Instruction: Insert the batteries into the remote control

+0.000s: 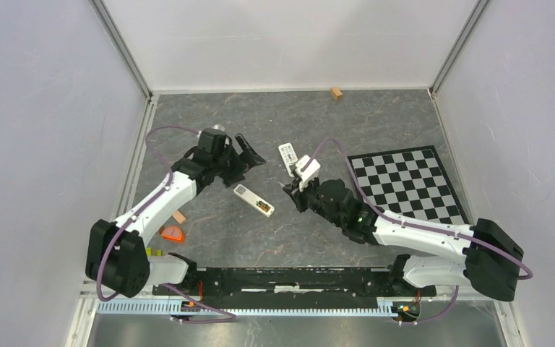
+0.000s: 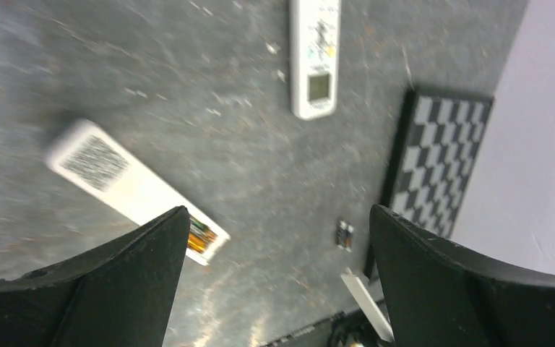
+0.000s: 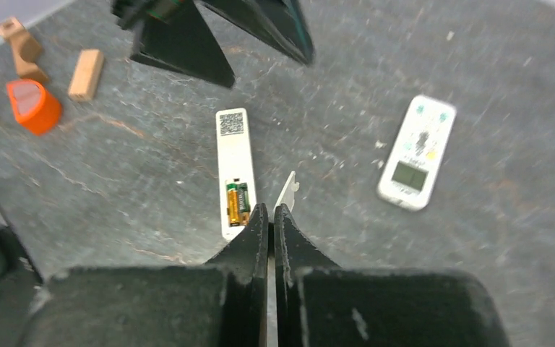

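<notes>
Remote control (image 1: 254, 200) lies back-up on the worktop (image 1: 332, 123), batteries (image 3: 237, 203) in its open bay.
Your left gripper (image 2: 278, 217) hangs spread wide at its 12 o'clock; your right gripper (image 3: 271, 210), at 2 o'clock, pinches a thin white strip (image 3: 287, 194).

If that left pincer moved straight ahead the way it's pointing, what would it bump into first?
Probably bare table, between the remote control's battery end and the loose batteries; depth is unclear.

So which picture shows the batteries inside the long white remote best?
The right wrist view. There the batteries lie clear and close in the open end of the remote control, green and gold. The left wrist view shows them small and blurry. The top view shows only a tiny gold speck.
</notes>
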Controlling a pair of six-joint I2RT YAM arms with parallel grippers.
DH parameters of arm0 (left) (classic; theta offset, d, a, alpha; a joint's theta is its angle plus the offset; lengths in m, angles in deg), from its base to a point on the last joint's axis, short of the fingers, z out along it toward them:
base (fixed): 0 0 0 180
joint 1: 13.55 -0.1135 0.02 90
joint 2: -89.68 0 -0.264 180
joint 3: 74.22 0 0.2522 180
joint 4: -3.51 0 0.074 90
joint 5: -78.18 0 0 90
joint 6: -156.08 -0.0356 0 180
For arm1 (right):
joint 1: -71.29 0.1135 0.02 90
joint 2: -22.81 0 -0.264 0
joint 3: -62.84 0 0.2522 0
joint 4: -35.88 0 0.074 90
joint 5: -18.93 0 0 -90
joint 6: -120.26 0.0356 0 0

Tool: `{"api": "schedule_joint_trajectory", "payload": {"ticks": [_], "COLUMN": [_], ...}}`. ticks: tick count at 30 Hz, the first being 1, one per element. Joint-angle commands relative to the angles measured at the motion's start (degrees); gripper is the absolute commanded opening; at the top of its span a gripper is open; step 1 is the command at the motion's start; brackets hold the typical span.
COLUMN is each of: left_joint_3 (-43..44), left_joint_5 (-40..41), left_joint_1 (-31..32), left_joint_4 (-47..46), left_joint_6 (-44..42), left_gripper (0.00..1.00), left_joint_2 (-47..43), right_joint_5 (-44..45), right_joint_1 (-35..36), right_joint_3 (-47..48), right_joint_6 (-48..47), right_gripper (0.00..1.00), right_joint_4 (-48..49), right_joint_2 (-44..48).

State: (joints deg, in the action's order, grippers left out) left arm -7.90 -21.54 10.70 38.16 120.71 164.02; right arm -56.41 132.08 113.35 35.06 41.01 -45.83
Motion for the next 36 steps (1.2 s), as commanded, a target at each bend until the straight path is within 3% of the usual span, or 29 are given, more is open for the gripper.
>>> {"api": "schedule_joint_trajectory", "payload": {"ticks": [1,7,15,27,36], "left_joint_3": [-0.09,-2.55,-3.69,-6.15,-10.51], "left_joint_5": [5.00,4.64,8.26,14.18,15.68], "left_joint_1": [-4.62,-9.04,-10.72,-11.07,-11.15], "left_joint_4": [3.90,5.09,4.79,4.08,2.03], "left_joint_6": [-12.56,-14.36,-13.85,-11.44,-9.65], "left_gripper": [1.00,1.00,1.00,1.00,1.00], "left_joint_2": [-0.24,4.74,6.83,4.79,-0.04], "right_joint_5": [-9.21,-24.25,-29.16,-19.76,-19.21], "right_joint_1": [-4.30,-5.94,-5.81,-7.71,-9.79], "right_joint_3": [2.27,4.52,8.79,10.10,9.66], "right_joint_6": [22.85,29.19,28.24,28.29,29.31], "right_gripper": [0.00,0.00,0.00,0.00,0.00], "right_joint_4": [-3.78,-0.35,-3.85,-9.71,-9.45], "right_joint_2": [-2.14,-11.20,-22.03,-25.00,-25.33]}}
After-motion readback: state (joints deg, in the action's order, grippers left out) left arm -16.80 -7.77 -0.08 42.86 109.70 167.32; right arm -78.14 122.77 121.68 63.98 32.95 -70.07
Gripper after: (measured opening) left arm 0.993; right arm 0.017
